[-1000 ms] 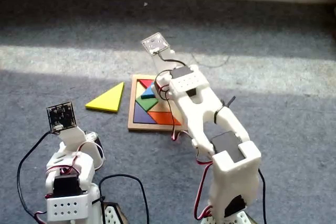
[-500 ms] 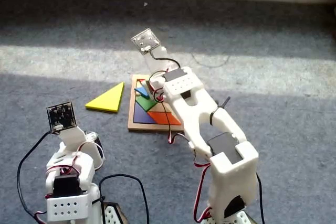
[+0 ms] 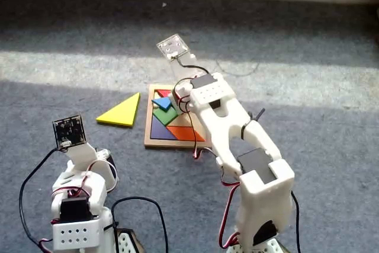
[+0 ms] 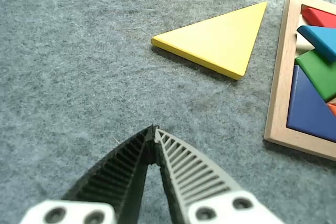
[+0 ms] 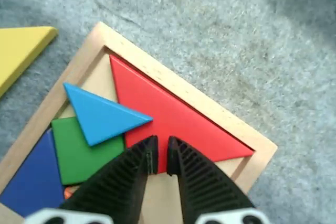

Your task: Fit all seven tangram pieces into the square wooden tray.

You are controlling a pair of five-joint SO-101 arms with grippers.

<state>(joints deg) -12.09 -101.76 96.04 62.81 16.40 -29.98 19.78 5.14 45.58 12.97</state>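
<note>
The square wooden tray lies mid-carpet holding a red triangle, a green square, a dark blue piece and an orange piece. A light blue triangle rests askew, overlapping the green square and bare tray floor. My right gripper hovers over the red triangle beside the blue one, fingers a narrow slit apart, holding nothing. The yellow triangle lies on the carpet just left of the tray. My left gripper is shut and empty, low over the carpet, well short of the yellow triangle.
Grey carpet surrounds the tray, with a sunlit band across the far side. A thin cable trails on the carpet behind the tray. The left arm's base sits at the near left, the right arm's base at the near right.
The right arm swung left over the tray and came back. The light blue triangle now lies a little farther left in the tray. The left arm stayed still.
</note>
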